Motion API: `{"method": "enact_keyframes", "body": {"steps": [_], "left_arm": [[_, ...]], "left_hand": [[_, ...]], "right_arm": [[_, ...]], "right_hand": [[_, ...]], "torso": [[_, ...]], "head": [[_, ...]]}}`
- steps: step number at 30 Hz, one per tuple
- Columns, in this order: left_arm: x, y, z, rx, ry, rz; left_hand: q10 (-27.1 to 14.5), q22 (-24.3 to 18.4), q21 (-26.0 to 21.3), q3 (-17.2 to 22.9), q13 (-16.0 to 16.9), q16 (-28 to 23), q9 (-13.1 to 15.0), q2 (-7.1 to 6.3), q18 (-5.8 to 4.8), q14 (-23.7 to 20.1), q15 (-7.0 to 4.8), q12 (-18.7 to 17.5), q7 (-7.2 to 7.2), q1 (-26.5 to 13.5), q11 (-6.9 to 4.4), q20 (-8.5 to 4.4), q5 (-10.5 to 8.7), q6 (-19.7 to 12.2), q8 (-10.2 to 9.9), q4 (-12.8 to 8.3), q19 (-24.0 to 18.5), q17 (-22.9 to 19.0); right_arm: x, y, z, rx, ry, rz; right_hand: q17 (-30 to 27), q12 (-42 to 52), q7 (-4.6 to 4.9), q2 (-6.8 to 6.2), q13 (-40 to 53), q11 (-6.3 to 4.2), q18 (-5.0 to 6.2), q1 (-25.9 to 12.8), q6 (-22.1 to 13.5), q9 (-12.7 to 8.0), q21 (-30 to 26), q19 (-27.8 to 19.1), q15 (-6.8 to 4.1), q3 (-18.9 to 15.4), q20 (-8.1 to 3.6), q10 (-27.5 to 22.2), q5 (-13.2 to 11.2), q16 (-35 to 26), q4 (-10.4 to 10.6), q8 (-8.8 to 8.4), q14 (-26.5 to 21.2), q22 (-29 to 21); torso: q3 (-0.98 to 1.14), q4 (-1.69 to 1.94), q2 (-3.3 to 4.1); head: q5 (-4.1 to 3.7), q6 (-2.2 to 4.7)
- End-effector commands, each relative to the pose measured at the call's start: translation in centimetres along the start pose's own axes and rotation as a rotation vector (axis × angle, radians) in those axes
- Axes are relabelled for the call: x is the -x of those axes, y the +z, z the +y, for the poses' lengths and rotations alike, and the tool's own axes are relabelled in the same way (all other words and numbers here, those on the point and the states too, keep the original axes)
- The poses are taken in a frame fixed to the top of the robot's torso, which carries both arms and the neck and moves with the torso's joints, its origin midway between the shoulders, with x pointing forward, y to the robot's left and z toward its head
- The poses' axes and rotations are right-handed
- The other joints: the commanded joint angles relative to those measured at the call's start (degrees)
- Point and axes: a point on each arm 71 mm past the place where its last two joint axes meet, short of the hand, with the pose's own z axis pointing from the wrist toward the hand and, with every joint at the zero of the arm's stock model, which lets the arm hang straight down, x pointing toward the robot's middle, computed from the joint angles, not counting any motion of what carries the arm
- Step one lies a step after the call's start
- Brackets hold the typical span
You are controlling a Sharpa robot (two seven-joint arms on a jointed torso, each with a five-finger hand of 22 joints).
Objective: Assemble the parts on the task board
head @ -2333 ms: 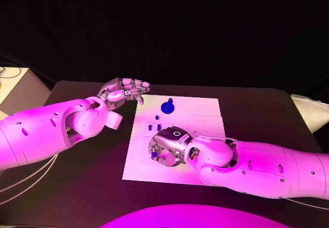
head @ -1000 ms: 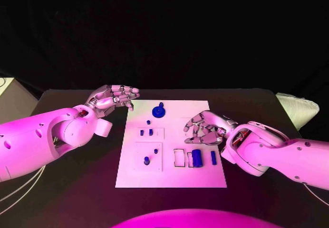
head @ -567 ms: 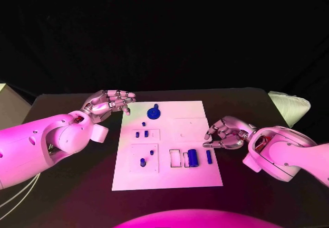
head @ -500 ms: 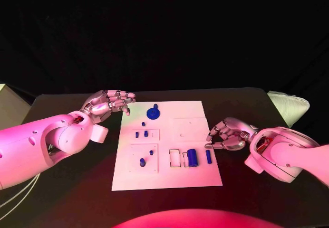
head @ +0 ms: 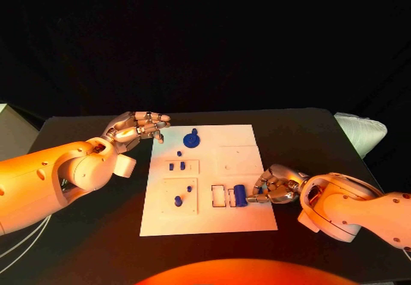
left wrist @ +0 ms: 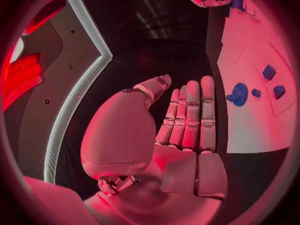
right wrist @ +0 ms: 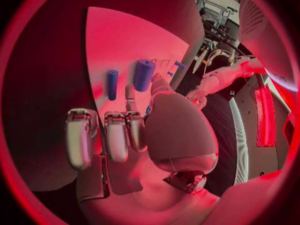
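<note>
The white task board (head: 248, 217) lies mid-table. It carries a blue round part with a knob (head: 193, 141), several small blue pegs such as one near its left side (head: 178, 202), and a thick blue cylinder (head: 240, 196). My right hand (head: 272, 187) hovers at the board's right edge, fingers curled, tips beside the cylinder. In the right wrist view one fingertip (right wrist: 129, 96) lies between a slim blue pin (right wrist: 112, 84) and the cylinder (right wrist: 143, 75); neither is gripped. My left hand (head: 137, 126) hovers curled off the board's far left corner, holding nothing. The left wrist view shows the round part (left wrist: 238, 94).
A white ribbed object (head: 356, 132) sits at the table's right edge and a pale box (head: 9, 122) stands off its left side. Bare black table (head: 94, 237) lies on both sides of the board.
My right hand has left the board's near left area, crossed to its right edge and come up beside the blue cylinder, over the slim pin. The camera shifted. The left hand stayed put.
</note>
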Motion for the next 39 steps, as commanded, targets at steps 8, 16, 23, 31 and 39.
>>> {"method": "enact_keyframes", "body": {"steps": [8, 16, 23, 31, 39], "left_arm": [[-0.2, 0.0, 0.0, -0.006, -0.014, 0.02], [-0.3, 0.0, 0.0, -0.003, -0.016, 0.025], [-0.3, -0.2, -0.1, 0.0, -0.016, 0.026], [-0.2, -0.3, -0.1, 0.003, -0.016, 0.024], [-0.3, -0.3, -0.1, 0.004, -0.017, 0.028]], "left_hand": [[0.2, -0.1, -0.2, 0.0, 0.0, 0.4, 0.0, 0.08, 0.41, 0.1, -0.47, 0.2, -0.2, -0.8, -0.01, -0.07, -0.26, 0.0, 0.2, 0.3, 0.4, -0.1], [0.2, -0.1, -0.3, 0.1, 0.0, 0.4, 0.0, 0.19, 0.41, 0.2, -0.49, 0.2, -0.2, -0.7, -0.02, -0.1, -0.22, 0.1, 0.3, 0.4, 0.5, 0.0], [0.2, -0.2, -0.3, 0.1, 0.0, 0.5, 0.0, 0.23, 0.41, 0.2, -0.49, 0.2, -0.2, -0.7, 0.0, -0.11, -0.21, 0.1, 0.3, 0.4, 0.5, -0.1], [0.1, -0.2, -0.3, 0.1, -0.1, 0.5, 0.0, 0.26, 0.41, 0.2, -0.49, 0.1, -0.19, -0.7, 0.01, -0.12, -0.2, 0.2, 0.3, 0.4, 0.5, -0.1], [0.1, -0.2, -0.3, 0.2, -0.1, 0.5, 0.0, 0.28, 0.41, 0.2, -0.49, 0.1, -0.18, -0.6, 0.01, -0.14, -0.2, 0.2, 0.4, 0.4, 0.6, -0.1]], "right_arm": [[-0.9, 0.7, 0.4, -0.034, -0.011, -0.012], [-1.9, 1.4, 0.8, -0.031, 0.007, 0.008], [-2.3, 2.3, 0.9, -0.031, 0.006, 0.013], [-2.8, 2.8, 1.1, -0.029, 0.003, 0.028], [-2.6, 2.8, 0.9, -0.039, 0.031, -0.008]], "right_hand": [[7.9, 0.5, -0.15, 0.24, 11.2, -0.26, -0.96, -1.7, 0.2, -0.1, 0.7, 4.5, -0.25, -1.5, -0.37, 3.8, 0.4, 0.4, 0.0, 0.42, 4.5, 12.1], [8.0, 0.4, -0.16, 0.93, 11.3, -0.26, -0.94, -3.0, 0.1, -0.1, 0.6, 4.5, -0.25, -2.2, -0.37, 3.8, 0.6, 0.4, 0.1, 0.6, 4.5, 12.1], [8.0, 0.3, -0.17, 1.08, 11.1, -0.27, -0.94, -2.7, 0.1, -0.1, 0.6, 4.5, -0.25, -2.1, -0.37, 3.7, 0.5, 0.4, -0.1, 0.67, 4.5, 12.1], [8.0, 0.2, -0.21, 1.63, 11.3, -0.31, -0.96, 0.4, 0.0, -0.1, 0.7, 4.5, -0.28, -1.8, -0.38, 3.7, 1.0, 0.4, -0.3, 1.0, 4.4, 12.3], [8.1, 0.2, -0.51, 2.2, 11.5, -0.67, -1.03, 11.3, 0.2, -0.9, 1.0, 4.6, -0.65, 5.1, -0.68, 3.8, 7.2, 0.4, -1.4, 0.76, 4.5, 12.5]], "torso": [[-0.01, -0.04, 0.0], [-0.05, 0.04, 0.09], [-0.12, 0.11, 0.09], [-0.13, 0.16, 0.01], [-0.09, 0.11, 0.03]], "head": [[-0.17, -0.33], [-0.28, -0.53], [-0.26, -0.83], [-0.11, -1.15], [-0.09, -1.06]]}}
